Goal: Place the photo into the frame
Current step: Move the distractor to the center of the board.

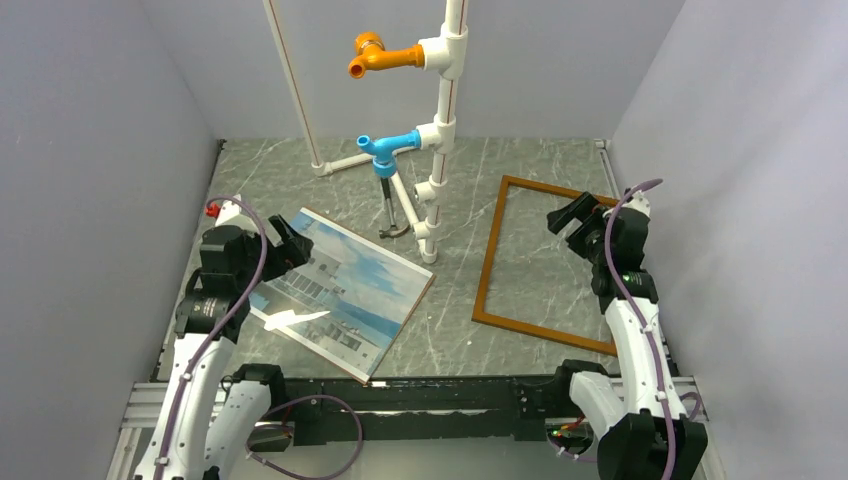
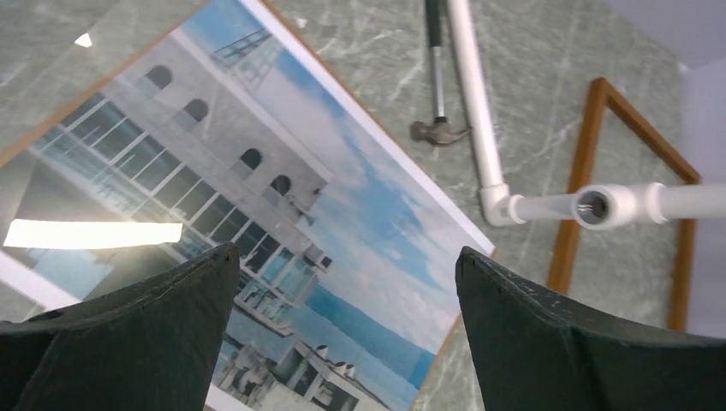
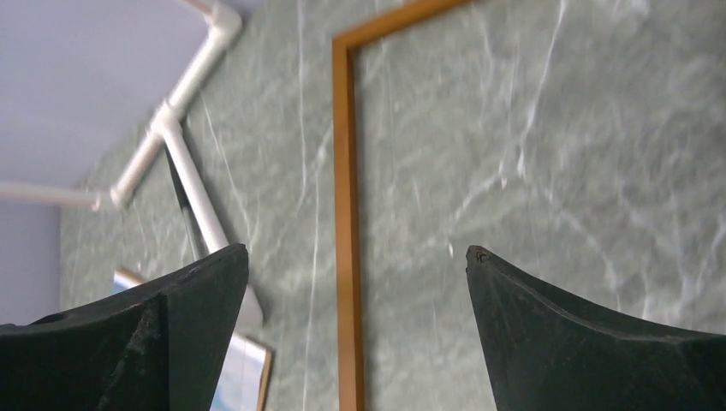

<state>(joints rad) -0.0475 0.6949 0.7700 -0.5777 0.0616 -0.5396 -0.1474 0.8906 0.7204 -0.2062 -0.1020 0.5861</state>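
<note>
1. On the left half of the table the photo lies flat, picture side up and turned at an angle. A thin brown edge runs along its border, so it seems to be mounted on a board.
2. Well apart, on the right, lies the frame. It is empty, with bare tabletop showing through it. A white pipe stand and a hammer sit between the two.
3. The left gripper hovers over the photo's far-left corner, jaws spread wide, nothing in them. The right gripper hangs over the frame's far right part, just as wide and just as empty.
4. The print looks thin, light and glossy, with a bright strip of glare across it. I'd expect it to be slick against the pads, and to stay stiff if lifted by one corner.
5. Lying flat, it offers little to catch. An edge near a corner looks like the best hold, pinching the border rather than the face. Carrying it low and level should get it past the pipe stand.
</note>
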